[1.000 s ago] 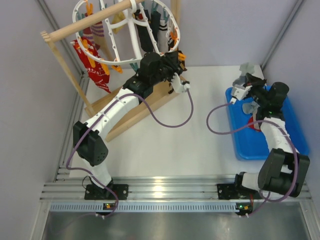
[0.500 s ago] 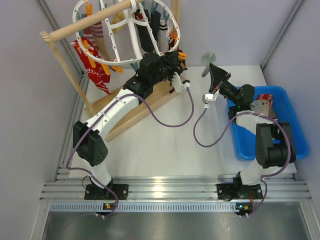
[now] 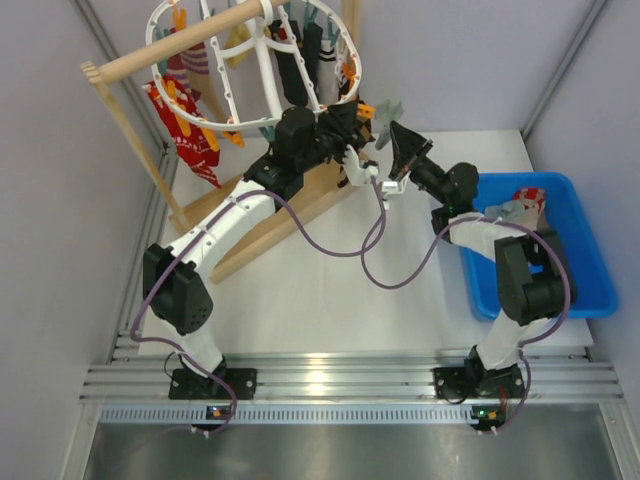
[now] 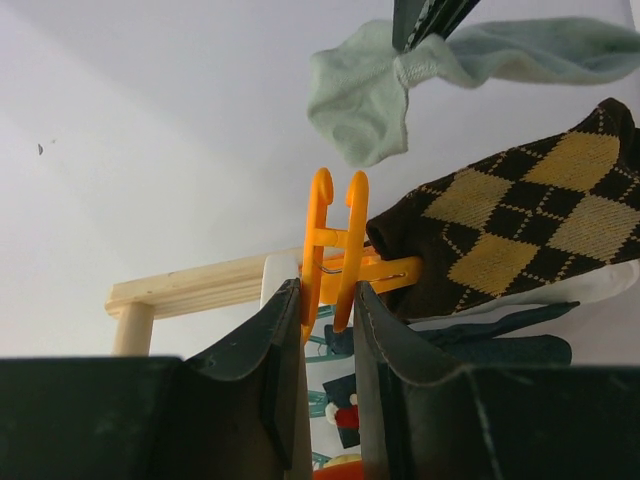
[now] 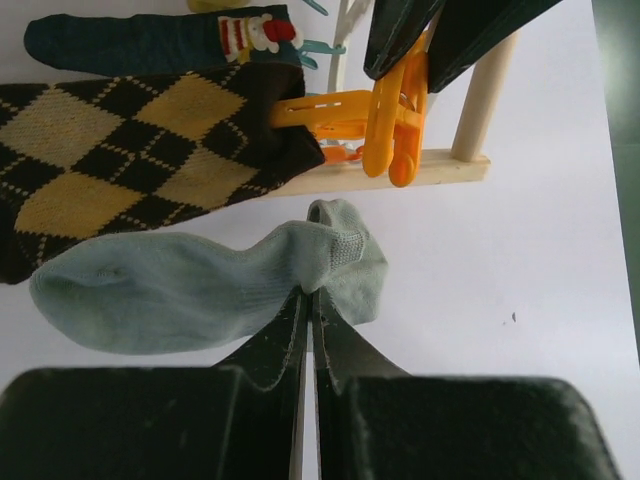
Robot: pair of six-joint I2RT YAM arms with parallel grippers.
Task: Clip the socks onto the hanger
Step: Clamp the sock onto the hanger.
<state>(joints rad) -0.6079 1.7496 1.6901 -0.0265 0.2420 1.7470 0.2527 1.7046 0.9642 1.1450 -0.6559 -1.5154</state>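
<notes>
The hanger (image 3: 158, 62), a white ring with spokes, hangs from the wooden rod at the back left, with several socks clipped on. My left gripper (image 4: 328, 298) is shut on the handles of an orange clip (image 4: 336, 235) at the ring's right edge (image 3: 364, 110). Beside that clip a brown-and-black argyle sock (image 4: 510, 230) hangs from another orange clip (image 5: 320, 110). My right gripper (image 5: 308, 296) is shut on a pale grey sock (image 5: 200, 285) and holds it just off the squeezed clip's mouth (image 3: 388, 106).
The wooden rack's rod (image 3: 130, 62) runs over the hanger and its sloping base (image 3: 290, 215) stands under it. A blue bin (image 3: 590, 270) at the right holds more socks (image 3: 525, 200). A dark teal sock with a Santa figure (image 5: 150, 40) hangs behind the argyle one.
My right arm has swung left from over the blue bin, carrying the grey sock up to the clip. The left gripper has stayed on the orange clip.
</notes>
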